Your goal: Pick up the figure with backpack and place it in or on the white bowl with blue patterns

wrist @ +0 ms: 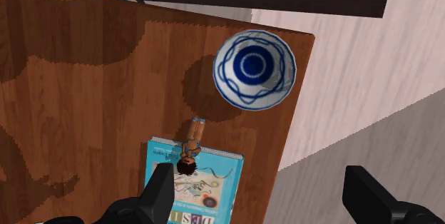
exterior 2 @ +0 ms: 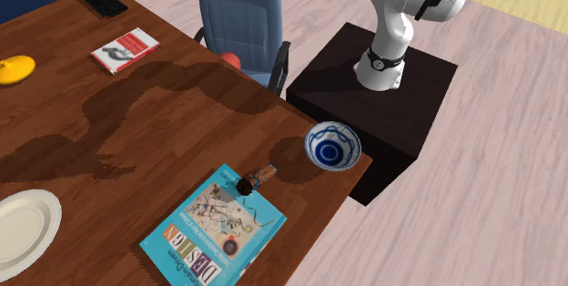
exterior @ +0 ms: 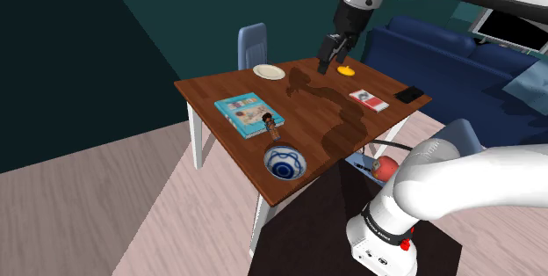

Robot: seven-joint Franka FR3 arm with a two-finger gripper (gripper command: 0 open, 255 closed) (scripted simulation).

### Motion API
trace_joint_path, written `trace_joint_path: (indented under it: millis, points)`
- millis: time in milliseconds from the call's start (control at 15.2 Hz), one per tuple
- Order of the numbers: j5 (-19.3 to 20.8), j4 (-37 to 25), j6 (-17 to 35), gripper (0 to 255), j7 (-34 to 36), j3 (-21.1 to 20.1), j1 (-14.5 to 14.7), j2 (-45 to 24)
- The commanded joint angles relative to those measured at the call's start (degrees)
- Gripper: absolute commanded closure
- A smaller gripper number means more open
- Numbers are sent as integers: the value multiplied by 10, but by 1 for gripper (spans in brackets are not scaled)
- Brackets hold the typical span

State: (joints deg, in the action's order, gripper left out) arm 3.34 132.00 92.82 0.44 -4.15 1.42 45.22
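Hovering with our gripper (wrist: 260, 185) wide open and empty, we worry the figure (wrist: 191, 148), lying across the edge of the book (wrist: 210, 187), could roll off, or we'd snag the cover.

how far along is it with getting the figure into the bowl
Nothing looks done yet. The figure lies partly on the blue book, near the empty bowl. In hand: the open gripper hangs high above the table, holding nothing. Left: descend, grasp the figure, set it in the bowl.
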Motion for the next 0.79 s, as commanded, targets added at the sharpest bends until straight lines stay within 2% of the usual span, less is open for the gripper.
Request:
trace_joint_path:
  millis: [0,726]
  points:
    - [0,0,0,0,0,0,0,0]
    - [12,88,205,0,-52,64,-17,-123]
